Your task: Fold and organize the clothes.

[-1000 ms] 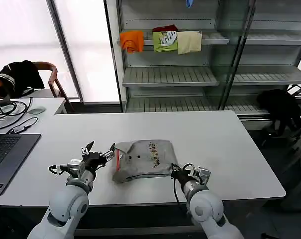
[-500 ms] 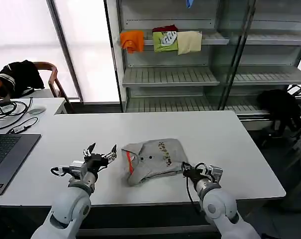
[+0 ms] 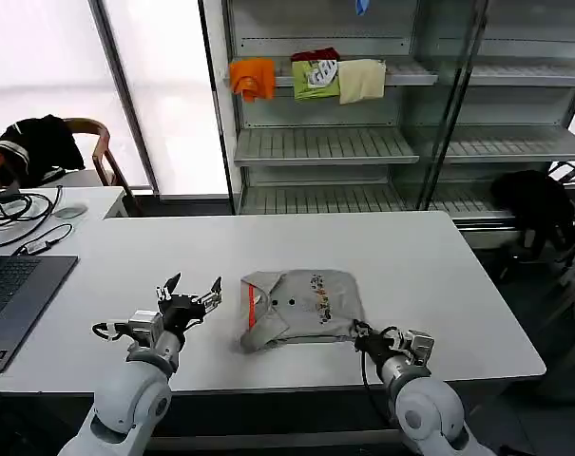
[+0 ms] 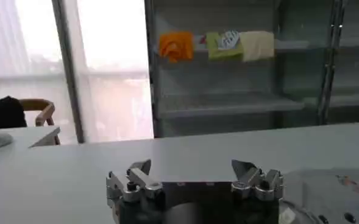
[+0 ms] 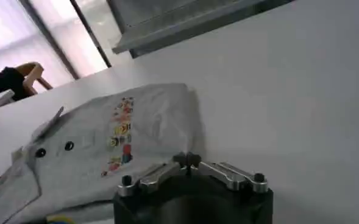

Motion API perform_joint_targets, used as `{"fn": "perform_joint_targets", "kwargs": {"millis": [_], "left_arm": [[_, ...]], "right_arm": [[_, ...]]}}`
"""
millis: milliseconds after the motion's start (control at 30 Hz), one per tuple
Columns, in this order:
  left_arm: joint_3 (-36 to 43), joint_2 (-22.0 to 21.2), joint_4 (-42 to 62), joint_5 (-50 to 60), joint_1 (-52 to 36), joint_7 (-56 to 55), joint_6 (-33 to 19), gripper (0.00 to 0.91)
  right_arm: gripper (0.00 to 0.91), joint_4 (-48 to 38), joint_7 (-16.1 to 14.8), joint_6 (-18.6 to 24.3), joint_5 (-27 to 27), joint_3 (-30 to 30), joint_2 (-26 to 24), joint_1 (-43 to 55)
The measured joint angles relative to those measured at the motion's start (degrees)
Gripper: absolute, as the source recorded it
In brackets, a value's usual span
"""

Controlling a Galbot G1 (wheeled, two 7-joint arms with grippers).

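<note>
One folded grey T-shirt (image 3: 301,309) on table (image 3: 439,275); left tool (image 3: 190,294) spread wide beside it; right tool (image 3: 360,334) pinched closed at hem.

- You have no readable text, brand, number or sign anywhere in these views.
- The chest print on the grey T-shirt (image 3: 317,301) is a band of small multicoloured marks; you cannot make out letters in it.

A: Where does the folded light grey T-shirt (image 3: 301,309) lie?
B: On the white table (image 3: 430,275), near its front edge; left gripper (image 3: 188,290) just left of it; right gripper (image 3: 361,331) at its front right corner.
</note>
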Motion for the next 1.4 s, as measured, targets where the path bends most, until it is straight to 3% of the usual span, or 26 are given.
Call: {"fn": "perform_joint_targets", "kwargs": {"millis": [267,567,1000,1100,1400], "left_arm": [[-0.6,-0.3,-0.8,-0.2,0.1,0.0,0.0,0.907],[-0.6,-1.4,-1.8,0.3,1.3,0.1,-0.2,0.907],[-1.3,-1.5,-2.8,1.0,3.3,0.3,-0.3,0.907],[-1.1,-1.5,-2.7,1.1,3.5,0.3,-0.3,0.907],[-1.3,-2.3,-2.8,1.5,3.4,0.2,-0.7,0.907]], "right_arm": [[0.907,4.1,-1.2,-0.1,-1.9,2.6,-0.2,-1.5],[0.907,7.8,-4.3,0.3,-10.6,1.1,1.6,0.2],[0.907,5.1,-1.8,0.5,-12.1,-4.7,6.2,0.6],[0.907,3.9,-2.0,1.5,-13.6,-5.7,7.0,1.2],[0.907,-2.4,-6.3,9.0,-25.3,-8.4,9.2,6.5]]}}
